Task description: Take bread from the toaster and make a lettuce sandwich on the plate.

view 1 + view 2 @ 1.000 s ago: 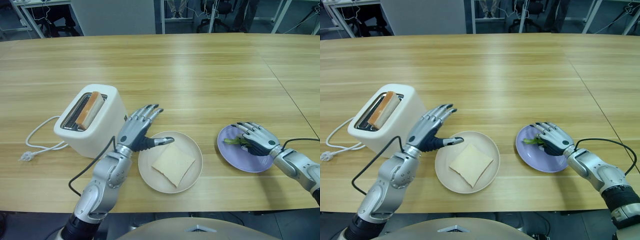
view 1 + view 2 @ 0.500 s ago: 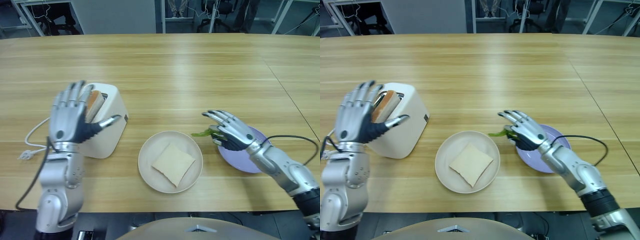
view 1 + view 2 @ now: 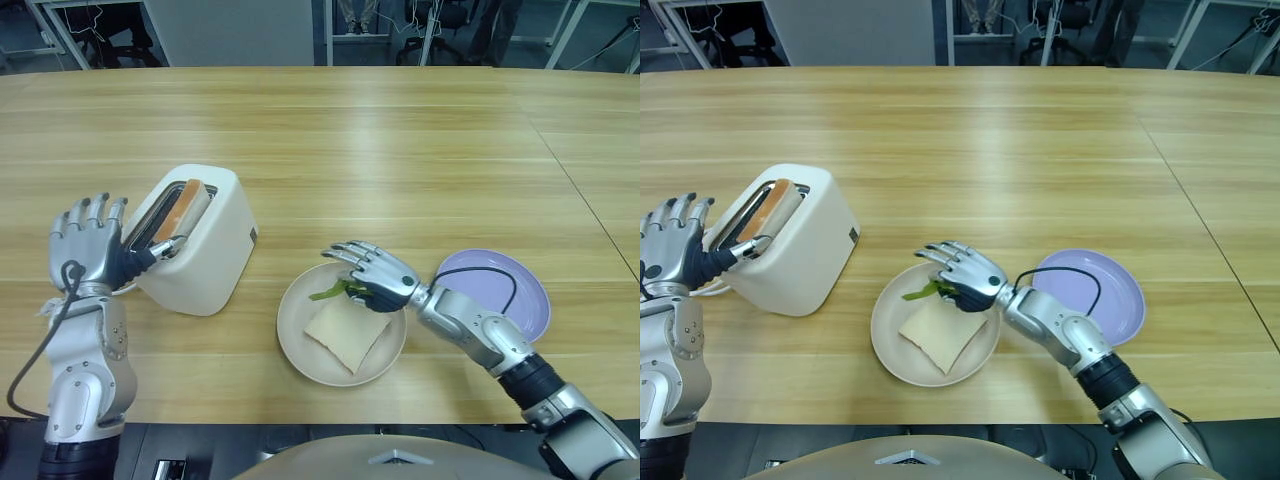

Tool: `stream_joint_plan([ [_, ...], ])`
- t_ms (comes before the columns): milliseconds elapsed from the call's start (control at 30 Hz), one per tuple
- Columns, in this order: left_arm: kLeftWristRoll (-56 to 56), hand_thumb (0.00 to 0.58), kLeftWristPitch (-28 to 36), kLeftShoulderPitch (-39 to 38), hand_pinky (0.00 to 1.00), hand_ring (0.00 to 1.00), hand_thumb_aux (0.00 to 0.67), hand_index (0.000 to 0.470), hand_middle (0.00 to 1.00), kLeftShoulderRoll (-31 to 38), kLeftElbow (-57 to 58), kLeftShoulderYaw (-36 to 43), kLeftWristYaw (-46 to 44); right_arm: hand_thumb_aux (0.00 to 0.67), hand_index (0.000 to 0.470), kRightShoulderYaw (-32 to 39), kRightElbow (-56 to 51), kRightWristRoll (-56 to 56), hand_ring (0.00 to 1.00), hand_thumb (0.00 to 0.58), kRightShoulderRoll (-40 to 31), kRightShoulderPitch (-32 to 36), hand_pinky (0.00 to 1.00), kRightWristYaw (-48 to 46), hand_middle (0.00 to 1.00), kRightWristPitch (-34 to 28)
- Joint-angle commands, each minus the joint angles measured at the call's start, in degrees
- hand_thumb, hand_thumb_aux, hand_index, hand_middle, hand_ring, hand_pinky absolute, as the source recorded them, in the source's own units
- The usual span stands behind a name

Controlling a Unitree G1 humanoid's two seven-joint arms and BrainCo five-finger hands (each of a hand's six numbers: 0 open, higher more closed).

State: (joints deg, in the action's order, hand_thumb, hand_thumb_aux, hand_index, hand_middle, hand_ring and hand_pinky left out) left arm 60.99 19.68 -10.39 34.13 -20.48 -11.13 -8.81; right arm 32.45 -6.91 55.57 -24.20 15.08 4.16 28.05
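- On the wooden surface [image 3: 400,150], the toaster [image 3: 205,260] stands to the robot's left, its slot running from near-left to far-right.
- The beige plate [image 3: 288,330] sits just right of the toaster; a purple plate [image 3: 525,305] lies further right, apart from it.
- The right hand [image 3: 378,278] hangs over the far right part of the beige plate, fingers curled down around the lettuce [image 3: 326,293].
- The left hand [image 3: 88,245] is held upright beside the toaster's near-left end, fingers spread, holding nothing, its thumb pointing toward the slot.
- One bread slice [image 3: 342,338] lies flat on the beige plate, turned like a diamond with a corner toward the robot.
- A second slice [image 3: 186,205] stands on edge in the slot, its long axis along the slot.
- The lettuce trails from the right hand toward the robot's left, long axis roughly left to right, just above the flat slice's far corner.
- The step in hand appears to be laying lettuce on the bread. Next, the right hand should lower and let go so the leaf lies across the slice, and the left hand should then lift the toaster slice straight up.
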Motion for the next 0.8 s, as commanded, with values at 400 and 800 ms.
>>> stream_joint_plan([
  [400, -3.4, 0.0, -1.2, 6.8, 0.0, 0.0, 0.0, 0.0, 0.0, -1.8, 4.3, 6.8, -1.5, 0.67, 0.46, 5.6, 1.0, 1.4, 0.0, 0.58, -5.2, -7.1, 0.0, -4.9, 0.0, 1.6],
  [800, -14.3, 0.58, -4.4, 10.8, 1.0, 1.0, 0.67, 0.46, 1.0, -3.7, 10.4, 4.7, 2.9, 0.0, 0.0, 0.5, 7.2, -2.0, 0.0, 0.0, -10.3, -12.6, 0.0, -8.6, 0.0, -1.0],
])
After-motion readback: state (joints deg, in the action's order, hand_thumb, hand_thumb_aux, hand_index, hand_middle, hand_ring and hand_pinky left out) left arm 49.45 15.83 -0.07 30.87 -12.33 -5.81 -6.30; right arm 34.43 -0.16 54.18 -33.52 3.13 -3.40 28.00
